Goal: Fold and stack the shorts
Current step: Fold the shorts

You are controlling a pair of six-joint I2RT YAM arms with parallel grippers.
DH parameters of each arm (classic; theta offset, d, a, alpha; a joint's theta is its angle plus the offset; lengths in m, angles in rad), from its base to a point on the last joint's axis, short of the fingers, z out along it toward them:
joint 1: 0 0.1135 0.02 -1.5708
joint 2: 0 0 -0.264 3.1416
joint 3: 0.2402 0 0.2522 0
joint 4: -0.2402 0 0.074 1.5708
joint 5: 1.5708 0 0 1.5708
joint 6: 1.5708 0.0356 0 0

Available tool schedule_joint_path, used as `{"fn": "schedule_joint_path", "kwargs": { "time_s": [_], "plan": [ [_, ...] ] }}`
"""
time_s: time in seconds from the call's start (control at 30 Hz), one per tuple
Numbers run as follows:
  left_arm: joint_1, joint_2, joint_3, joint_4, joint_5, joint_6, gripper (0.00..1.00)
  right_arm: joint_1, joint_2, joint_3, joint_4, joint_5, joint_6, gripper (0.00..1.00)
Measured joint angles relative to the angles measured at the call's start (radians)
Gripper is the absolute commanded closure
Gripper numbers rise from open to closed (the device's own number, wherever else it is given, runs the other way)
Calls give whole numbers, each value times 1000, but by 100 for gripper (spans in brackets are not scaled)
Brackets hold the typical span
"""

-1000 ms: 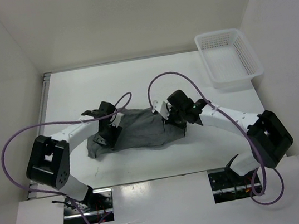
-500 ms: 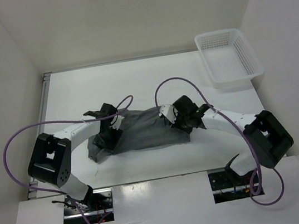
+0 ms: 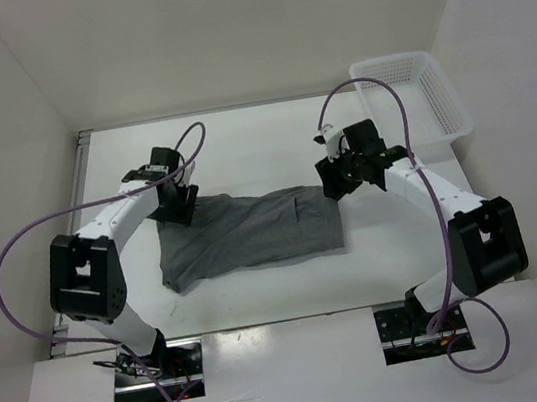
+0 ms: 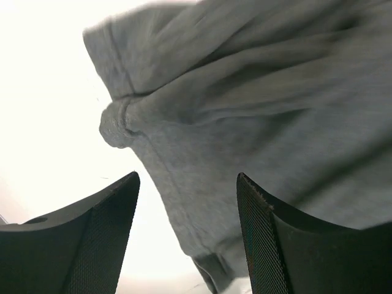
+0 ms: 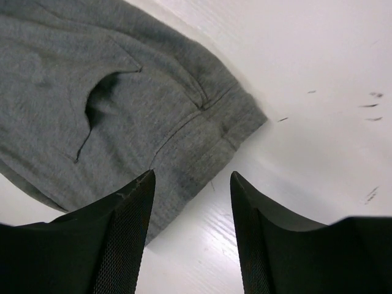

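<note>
Left gripper [image 3: 181, 210] by shorts' [image 3: 253, 234] far-left corner, right gripper [image 3: 335, 188] by far-right corner

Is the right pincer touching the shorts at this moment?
Apart. The right wrist view shows the right pincer with open, empty jaws, hanging above the shorts, which lie flat and undisturbed on the table.

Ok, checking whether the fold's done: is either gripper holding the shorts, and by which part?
Nothing is held. The left gripper and right gripper are both open, clear of the grey shorts lying on the table.
</note>
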Motion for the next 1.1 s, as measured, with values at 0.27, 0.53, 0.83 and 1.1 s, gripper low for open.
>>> {"fn": "schedule_joint_path", "kwargs": {
  "time_s": [0.27, 0.53, 0.83, 1.1],
  "plan": [
    [120, 93, -43, 55, -85, 0, 28, -3, 62, -8, 20, 4, 41, 38],
    [147, 167, -43, 113, -43, 1, 40, -3, 113, -25, 58, 4, 40, 38],
    [146, 177, -33, 136, 28, 2, 100, -3, 147, -34, 92, 2, 38, 100],
    [146, 115, 125, 7, 54, 0, 100, -74, 147, -39, 106, 7, 29, 100]
  ]
}}
